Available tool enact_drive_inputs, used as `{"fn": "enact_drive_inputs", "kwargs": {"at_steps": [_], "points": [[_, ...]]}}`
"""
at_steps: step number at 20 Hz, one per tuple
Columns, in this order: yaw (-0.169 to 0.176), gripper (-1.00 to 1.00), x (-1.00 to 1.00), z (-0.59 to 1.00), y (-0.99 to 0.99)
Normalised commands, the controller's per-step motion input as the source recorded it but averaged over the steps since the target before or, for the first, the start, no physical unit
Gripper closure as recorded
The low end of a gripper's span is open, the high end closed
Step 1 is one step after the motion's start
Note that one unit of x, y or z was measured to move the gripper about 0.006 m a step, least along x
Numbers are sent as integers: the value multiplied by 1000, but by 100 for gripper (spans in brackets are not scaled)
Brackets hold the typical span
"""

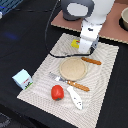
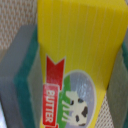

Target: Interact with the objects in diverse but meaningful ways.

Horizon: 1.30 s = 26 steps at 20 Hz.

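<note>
A dark table carries a beige placemat (image 1: 107, 60). The gripper (image 1: 85, 48) stands at the mat's far edge, and the yellow box (image 2: 80, 55) sits between its fingers (image 2: 22, 65); the green pads press on both long sides, so the fingers hold it. In the wrist view the box's long axis runs along the gap between the fingers, with the red "BUTTER" label at one end. The plate (image 1: 73, 68) lies mid-mat. The red pepper (image 1: 57, 92) is near the mat's front edge, the white piece (image 1: 75, 96) just beside it. The carton (image 1: 22, 79) stands off the mat at the exterior view's left.
</note>
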Motion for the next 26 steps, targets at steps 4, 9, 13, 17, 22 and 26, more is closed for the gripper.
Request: {"fn": "enact_drive_inputs", "kwargs": {"at_steps": [4,9,13,17,22,26], "points": [[2,100,-943,376,113],[1,100,-973,167,28],[0,100,-1000,-6,-141],[0,100,-854,-49,-467],[-3,100,-559,0,-702],[-8,100,-519,0,-715]]}}
